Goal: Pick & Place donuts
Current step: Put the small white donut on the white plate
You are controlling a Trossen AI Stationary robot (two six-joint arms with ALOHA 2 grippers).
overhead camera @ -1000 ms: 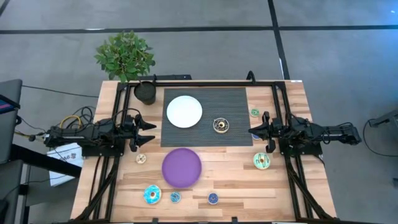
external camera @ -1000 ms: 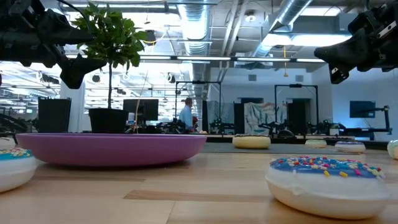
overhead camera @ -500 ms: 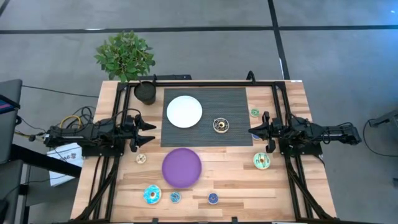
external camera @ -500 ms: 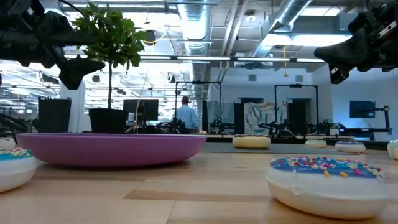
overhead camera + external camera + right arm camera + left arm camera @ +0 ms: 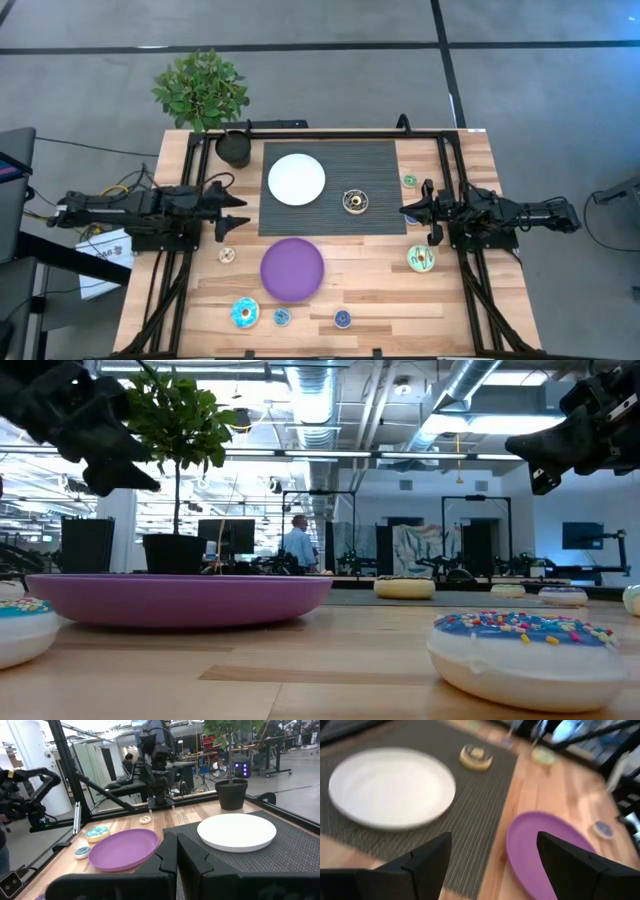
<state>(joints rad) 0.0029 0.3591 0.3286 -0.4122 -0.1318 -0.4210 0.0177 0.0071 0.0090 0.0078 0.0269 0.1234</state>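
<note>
While the left end effector (image 5: 237, 212) gapes wide, glossy round plates (image 5: 296, 179) sit on and beside a ribbed mat (image 5: 380, 160)

The left arm reaches in from the left edge of the high view, level above the tabletop's left side, and its left gripper (image 5: 240, 212) points toward the middle with its two fingers (image 5: 427, 862) spread apart, nothing between them. The right arm mirrors it at the right, and its right gripper (image 5: 404, 211) has both fingers (image 5: 162, 855) pressed together, empty.
</note>
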